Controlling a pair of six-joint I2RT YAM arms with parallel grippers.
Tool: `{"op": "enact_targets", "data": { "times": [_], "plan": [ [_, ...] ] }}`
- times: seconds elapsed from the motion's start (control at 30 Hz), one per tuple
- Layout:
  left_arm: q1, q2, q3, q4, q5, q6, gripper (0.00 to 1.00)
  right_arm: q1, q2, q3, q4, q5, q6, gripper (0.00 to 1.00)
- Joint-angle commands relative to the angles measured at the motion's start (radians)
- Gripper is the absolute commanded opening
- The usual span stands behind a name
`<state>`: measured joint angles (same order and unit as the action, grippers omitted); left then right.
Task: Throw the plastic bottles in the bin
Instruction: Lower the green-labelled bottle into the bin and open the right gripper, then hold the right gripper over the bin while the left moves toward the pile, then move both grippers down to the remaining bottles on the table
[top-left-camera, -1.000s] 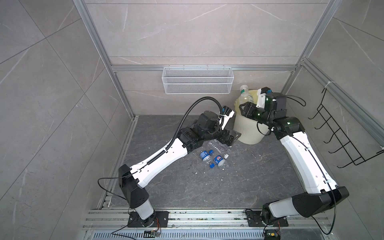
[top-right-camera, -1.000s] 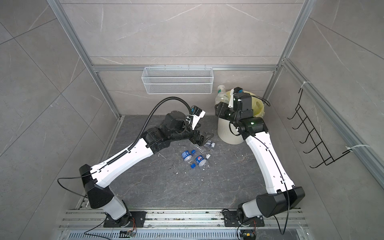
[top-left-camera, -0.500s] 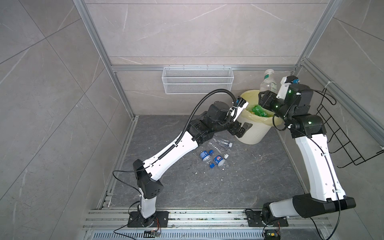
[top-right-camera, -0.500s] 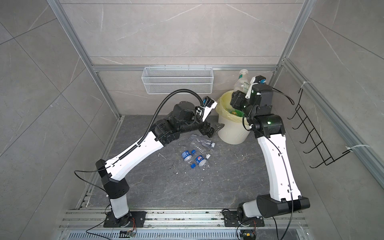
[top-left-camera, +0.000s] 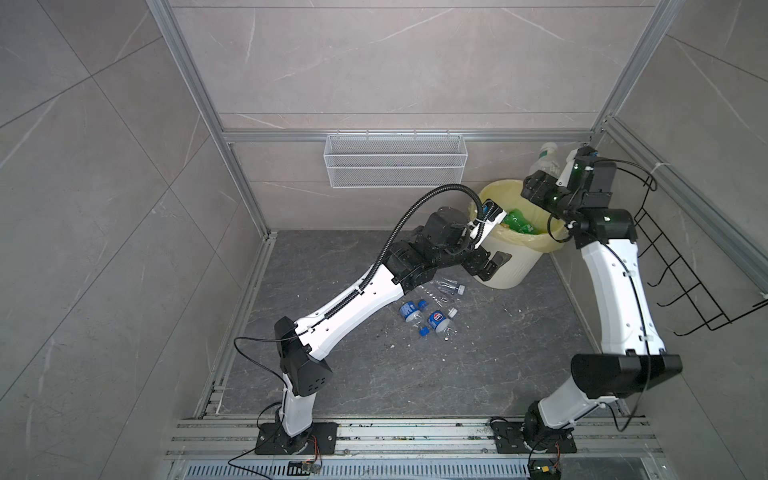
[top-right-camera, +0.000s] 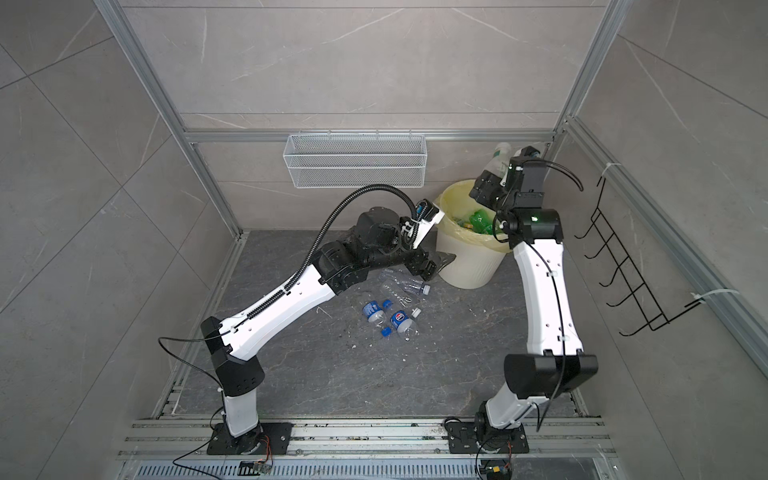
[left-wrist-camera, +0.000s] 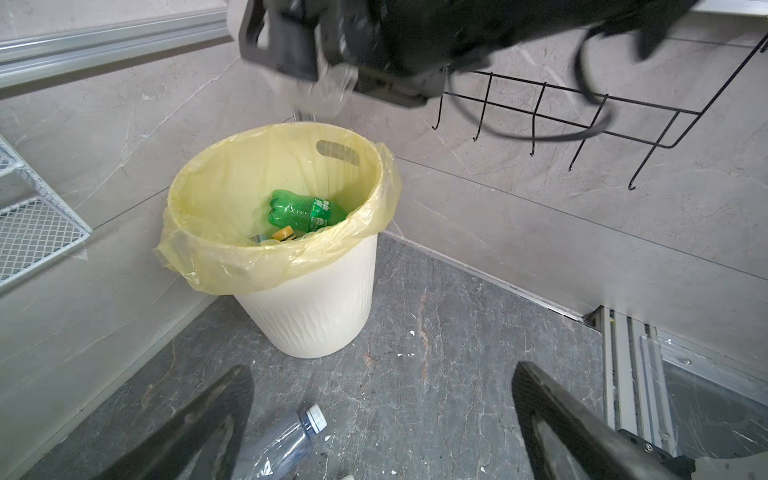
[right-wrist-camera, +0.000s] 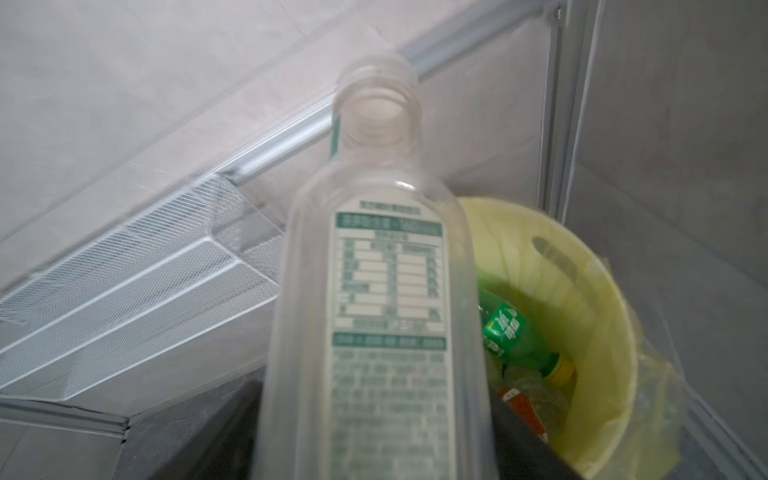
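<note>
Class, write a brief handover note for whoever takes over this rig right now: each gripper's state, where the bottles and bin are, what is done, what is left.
Left gripper: open, empty, raised beside the bin.
Right gripper: above the bin's rim, a capless bottle between its jaws; clamped or released, cannot tell.
Done: a green bottle and more lie in the bin.
Left: drop the capless bottle in, then bin three from the floor: a clear bottle and two blue-labelled bottles.

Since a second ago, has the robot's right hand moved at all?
Yes. The right hand, with the clear bottle, has swung right, away from the wire mesh basket, and is now above the far right rim of the bin.
</note>
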<state>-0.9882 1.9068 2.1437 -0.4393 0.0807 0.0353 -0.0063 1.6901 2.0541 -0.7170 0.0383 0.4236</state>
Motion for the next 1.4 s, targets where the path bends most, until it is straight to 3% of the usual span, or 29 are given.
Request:
{"op": "enact_targets", "data": {
  "times": [0.0,0.27,0.7,1.1,1.37],
  "plan": [
    [0.0,-0.037,-0.043,0.021,-0.022,0.026,1.0,0.001,-0.038,-0.019,-0.039,-0.015,0.011,0.97],
    [0.0,-0.051,-0.087,0.03,-0.032,-0.001,1.0,0.001,-0.104,-0.038,-0.038,-0.01,-0.008,1.0],
    [0.008,-0.109,-0.187,0.041,-0.139,-0.058,1.0,0.003,-0.17,-0.096,-0.033,-0.072,0.022,1.0],
    [0.093,-0.23,-0.43,0.037,-0.206,-0.34,1.0,0.054,-0.282,-0.219,-0.036,-0.069,0.006,1.0],
    [0.188,-0.279,-0.624,-0.001,-0.19,-0.635,1.0,0.217,-0.345,-0.371,-0.03,0.042,-0.036,1.0]
  ]
}}
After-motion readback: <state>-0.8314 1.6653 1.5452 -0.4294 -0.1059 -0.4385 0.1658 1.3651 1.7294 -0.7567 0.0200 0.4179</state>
